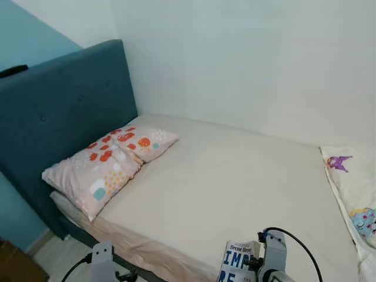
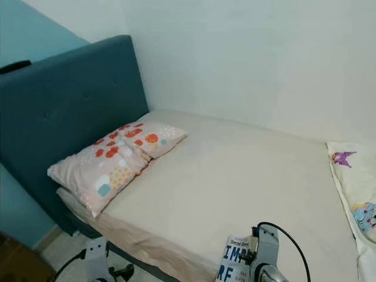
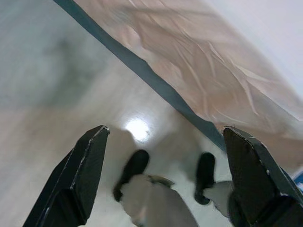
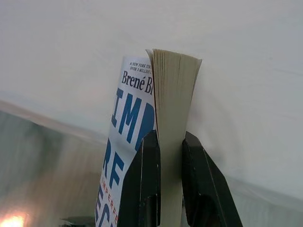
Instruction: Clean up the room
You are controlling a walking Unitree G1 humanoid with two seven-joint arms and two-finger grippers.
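Bed [image 1: 235, 176] ahead; right tool [image 4: 170, 156] clamps book [image 4: 165, 94] between 2 fingers; left tool [image 3: 165, 156] wide open above floor [image 3: 57, 94].

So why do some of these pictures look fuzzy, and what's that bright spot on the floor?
Left wrist view: the floor is soft and smeared, likely from motion, and the bright spot looks like lamp glare on its shine. Right wrist view: the book is sharp, held in the right gripper, while the background is out of focus. Eye views: evenly lit, mildly soft.
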